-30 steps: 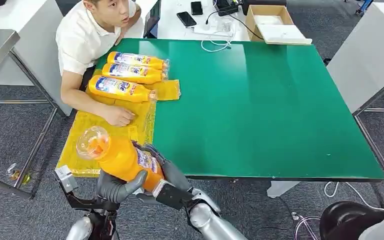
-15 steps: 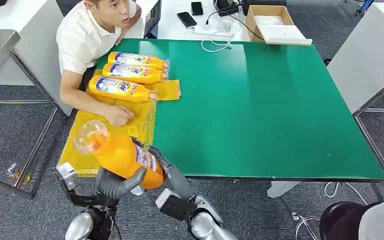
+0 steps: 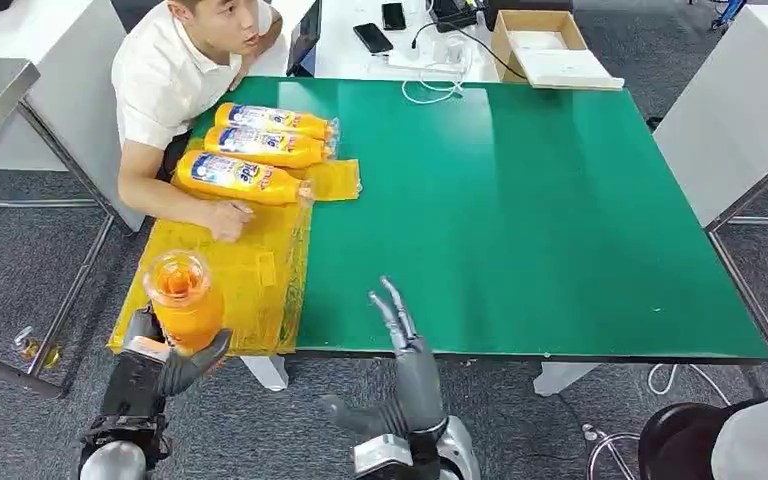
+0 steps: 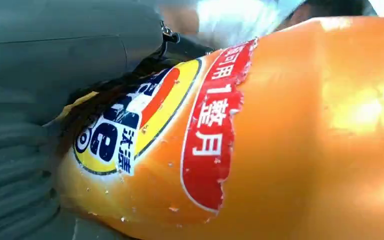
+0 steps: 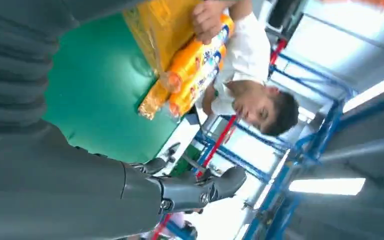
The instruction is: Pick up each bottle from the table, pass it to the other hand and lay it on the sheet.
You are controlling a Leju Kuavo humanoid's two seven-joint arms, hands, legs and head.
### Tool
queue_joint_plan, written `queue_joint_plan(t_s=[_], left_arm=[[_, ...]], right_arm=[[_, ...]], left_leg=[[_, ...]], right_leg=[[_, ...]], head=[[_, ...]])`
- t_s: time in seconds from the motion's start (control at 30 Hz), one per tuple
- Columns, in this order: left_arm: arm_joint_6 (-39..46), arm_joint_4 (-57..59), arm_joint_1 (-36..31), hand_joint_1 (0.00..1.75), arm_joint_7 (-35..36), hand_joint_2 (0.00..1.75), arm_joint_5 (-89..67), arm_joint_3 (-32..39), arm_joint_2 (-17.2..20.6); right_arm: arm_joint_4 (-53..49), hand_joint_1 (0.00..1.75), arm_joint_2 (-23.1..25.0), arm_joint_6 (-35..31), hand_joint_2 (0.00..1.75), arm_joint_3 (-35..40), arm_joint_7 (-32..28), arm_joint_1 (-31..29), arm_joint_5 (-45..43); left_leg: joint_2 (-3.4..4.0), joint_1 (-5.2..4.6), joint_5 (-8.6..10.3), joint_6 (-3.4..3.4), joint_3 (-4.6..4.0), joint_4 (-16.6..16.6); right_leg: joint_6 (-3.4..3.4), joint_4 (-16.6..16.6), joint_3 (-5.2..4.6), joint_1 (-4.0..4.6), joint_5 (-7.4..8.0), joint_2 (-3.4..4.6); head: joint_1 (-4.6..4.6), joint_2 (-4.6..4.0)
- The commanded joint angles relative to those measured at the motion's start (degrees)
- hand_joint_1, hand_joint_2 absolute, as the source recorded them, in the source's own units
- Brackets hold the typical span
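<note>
Bottles [image 3: 258,148], three, already lie on our sheet [image 3: 260,280]. Our left hand [image 3: 165,360] grips a fourth [image 3: 182,300], unplaced; our right hand [image 3: 405,375] is spread, holding nothing.

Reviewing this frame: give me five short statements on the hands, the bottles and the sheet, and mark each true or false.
1. The left hand holds an orange plastic bottle with a clear cap. True.
2. The right hand also grips that bottle. False: it holds nothing and its fingers are spread over the near edge of the green table.
3. Three orange bottles lie on the yellow plastic sheet. True.
4. Those bottles stand upright. False: they lie on their sides, side by side.
5. A person's hand rests on the sheet. True.
</note>
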Motion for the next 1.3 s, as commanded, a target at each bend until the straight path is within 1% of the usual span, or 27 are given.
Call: queue_joint_plan(t_s=[0.03,0.1,0.13,0.2,0.3,0.33,0.37,0.4,0.43,0.53,0.57,0.6,0.63,0.73,0.77,0.8,0.83,0.87,0.9,0.93,1.0,1.07,1.13,1.23,1.3], left_arm=[[3.37,6.75,-6.4,1.75,1.32,1.75,-14.17,-2.82,3.18],[3.37,6.75,-6.4,1.75,1.32,1.75,-14.17,-2.82,3.18],[3.37,6.75,-6.4,1.75,1.32,1.75,-14.17,-2.82,3.18],[3.37,6.75,-6.4,1.75,1.32,1.75,-14.17,-2.82,3.18],[3.41,6.62,-6.22,1.75,1.31,1.75,-14.19,-2.86,3.24],[3.41,6.62,-6.22,1.75,1.31,1.75,-14.19,-2.86,3.24],[5.02,7.42,-7.14,1.75,1.79,1.75,-20.71,-4.64,4.56],[5.2,9.99,-9.25,1.75,2.5,1.75,-25.95,-7.07,5.08],[5.09,12.34,-10.92,1.75,2.95,1.75,-28.61,-8.49,4.89],[5.28,24.84,-19.76,1.75,5.59,1.75,-37.96,-13.63,4.35],[7.56,30.12,-23.52,1.75,6.73,1.75,-43.06,-15.44,4.19],[7.95,34.18,-26.31,1.75,7.57,1.75,-45.18,-16.29,3.78],[7.53,39.25,-29.51,1.75,8.7,1.75,-46.77,-16.72,3.1],[5.89,49.59,-34.74,1.75,8.96,1.75,-46.61,-16.64,1.19],[5.54,52.6,-36.16,1.75,10.07,1.75,-48.2,-17.46,1.07],[4.59,56.88,-38.29,1.75,11.6,1.75,-50.6,-19.28,0.99],[7.64,63.11,-40.97,1.75,13.27,1.75,-54.57,-20.43,0.13],[8.38,67.25,-42.45,1.75,14.81,1.75,-56.07,-20.31,-0.76],[8.18,68.6,-42.96,1.75,14.74,1.75,-56.18,-20.25,-0.95],[8.95,70.03,-43.42,1.75,14.31,1.75,-56.18,-20.12,-1.24],[8.95,70.03,-43.42,1.75,14.31,1.75,-56.18,-20.12,-1.24],[8.95,70.03,-43.42,1.75,14.31,1.75,-56.18,-20.12,-1.24],[8.95,70.03,-43.42,1.75,14.31,1.75,-56.18,-20.12,-1.24],[8.95,70.03,-43.42,1.75,14.31,1.75,-56.18,-20.12,-1.24],[8.95,70.03,-43.42,1.75,14.31,1.75,-56.18,-20.12,-1.24]], right_arm=[[-2.31,0.0,-0.27,-0.73,1.75,-4.95,-1.58,2.34,-3.75],[-2.31,0.0,-0.27,-0.73,1.75,-4.95,-1.58,2.34,-3.75],[-2.31,0.0,-0.27,-0.73,1.75,-4.95,-1.58,2.34,-3.75],[-2.31,0.0,-0.27,-0.73,1.75,-4.95,-1.58,2.34,-3.75],[-2.32,0.0,-0.04,-0.79,1.75,-4.85,-1.55,2.41,-3.73],[-2.32,0.0,-0.04,-0.79,1.75,-4.85,-1.55,2.41,-3.73],[-2.3,0.0,-0.03,-0.31,1.75,-4.79,-1.63,2.37,-4.06],[-2.13,0.0,-0.06,0.0,1.75,-4.63,-1.81,2.22,-4.02],[-1.84,0.0,0.02,0.34,1.75,-4.46,-1.88,1.96,-4.0],[-1.08,0.0,0.66,1.7,1.75,-4.0,-2.41,1.01,-4.28],[-1.38,0.0,0.82,1.89,1.75,-3.48,-2.79,0.8,-3.98],[-1.57,0.0,0.87,2.34,1.75,-2.92,-2.96,0.58,-3.89],[-1.65,0.0,1.1,2.83,1.75,-2.59,-2.65,0.39,-4.09],[-0.74,0.0,1.2,3.92,1.75,-1.89,-1.87,0.05,-4.63],[-0.35,0.0,1.27,3.93,1.75,-1.85,-1.79,-0.02,-4.61],[0.2,0.0,1.4,4.41,1.75,-1.84,-1.78,-0.17,-5.08],[0.88,0.0,1.55,4.72,1.75,-1.73,-1.9,-0.51,-5.26],[1.39,0.0,1.74,5.03,1.75,-1.63,-2.0,-0.84,-5.45],[1.61,0.0,1.88,5.03,1.75,-1.59,-1.98,-0.97,-5.46],[1.88,0.0,2.01,5.07,1.75,-1.55,-2.01,-1.15,-5.51],[1.88,0.0,2.01,5.07,1.75,-1.55,-2.01,-1.15,-5.51],[1.88,0.0,2.01,5.07,1.75,-1.55,-2.01,-1.15,-5.51],[1.88,0.0,2.01,5.07,1.75,-1.55,-2.01,-1.15,-5.51],[1.88,0.0,2.01,5.07,1.75,-1.55,-2.01,-1.15,-5.51],[1.88,0.0,2.01,5.07,1.75,-1.55,-2.01,-1.15,-5.51]], left_leg=[[-0.05,0.0,0.0,-0.06,0.16,-0.06],[-0.06,0.0,0.02,-0.06,0.21,-0.09],[-0.08,-0.01,-0.03,-0.09,0.36,-0.1],[0.01,0.01,-0.02,-0.07,0.23,-0.06],[0.15,0.0,-0.13,-0.09,0.49,-0.09],[0.14,-0.01,-0.02,-0.06,0.22,-0.07],[0.14,0.0,-0.1,-0.09,0.42,-0.08],[0.14,0.01,-0.08,-0.09,0.34,-0.06],[0.09,0.01,-0.1,-0.11,0.45,-0.08],[-0.18,-0.02,0.09,-0.04,0.12,-0.09],[-0.39,-0.01,0.09,-0.08,0.31,-0.12],[-0.42,0.0,0.11,-0.08,0.24,-0.09],[-0.44,0.0,0.13,-0.1,0.31,-0.12],[-0.25,0.0,0.16,-0.09,0.18,-0.09],[-0.29,0.01,0.17,-0.14,0.34,-0.11],[-0.2,0.01,0.2,-0.11,0.24,-0.1],[-0.18,0.02,0.17,-0.17,0.37,-0.11],[-0.2,0.0,0.21,-0.15,0.27,-0.1],[-0.11,0.02,0.2,-0.13,0.21,-0.07],[-0.13,0.01,0.18,-0.17,0.37,-0.12],[0.03,0.02,0.17,-0.12,0.24,-0.06],[0.15,0.01,0.11,-0.16,0.42,-0.09],[0.12,0.03,0.16,-0.14,0.22,-0.05],[0.2,0.03,0.09,-0.2,0.42,-0.05],[0.15,0.02,0.15,-0.16,0.31,-0.05]], right_leg=[[-0.1,-0.02,0.15,0.01,-0.05,-0.14],[-0.09,-0.04,0.15,0.01,-0.05,-0.22],[-0.14,-0.02,0.32,0.01,-0.12,-0.26],[-0.1,-0.03,0.21,0.02,-0.05,-0.08],[-0.15,-0.03,0.45,0.02,-0.14,-0.05],[-0.08,-0.01,0.18,0.0,-0.04,-0.06],[-0.14,-0.01,0.38,0.02,-0.13,-0.08],[-0.13,0.0,0.3,0.02,-0.1,-0.07],[-0.16,-0.01,0.42,0.03,-0.15,-0.13],[-0.05,-0.05,0.1,-0.01,-0.02,-0.3],[-0.13,-0.05,0.34,0.01,-0.09,-0.49],[-0.12,-0.03,0.11,0.01,-0.06,-0.46],[-0.15,-0.05,0.28,0.02,-0.05,-0.5],[-0.11,-0.03,0.24,0.01,0.05,-0.3],[-0.21,-0.05,0.4,0.03,0.05,-0.37],[-0.24,-0.04,0.29,0.03,0.13,-0.28],[-0.28,-0.03,0.42,0.04,0.08,-0.28],[-0.23,-0.03,0.32,0.02,0.12,-0.3],[-0.2,-0.02,0.23,0.03,0.15,-0.2],[-0.25,-0.04,0.39,0.03,0.1,-0.25],[-0.2,0.0,0.27,0.03,0.14,-0.05],[-0.25,0.0,0.41,0.03,0.1,0.03],[-0.2,0.03,0.22,0.04,0.17,0.01],[-0.28,0.06,0.37,0.05,0.09,0.04],[-0.24,0.09,0.26,0.03,0.14,0.05]], head=[[0.0,0.0],[0.02,0.0],[0.0,0.0],[0.0,0.0],[0.02,0.0],[0.0,0.0],[0.02,0.0],[0.0,0.0],[0.02,0.0],[0.0,0.0],[0.02,0.0],[0.02,0.0],[0.0,0.0],[0.02,0.0],[0.02,0.0],[0.02,0.0],[0.0,0.0],[0.02,0.0],[0.0,0.0],[0.02,0.0],[0.0,0.0],[0.02,0.0],[0.02,0.0],[0.02,0.0],[0.0,0.0]])
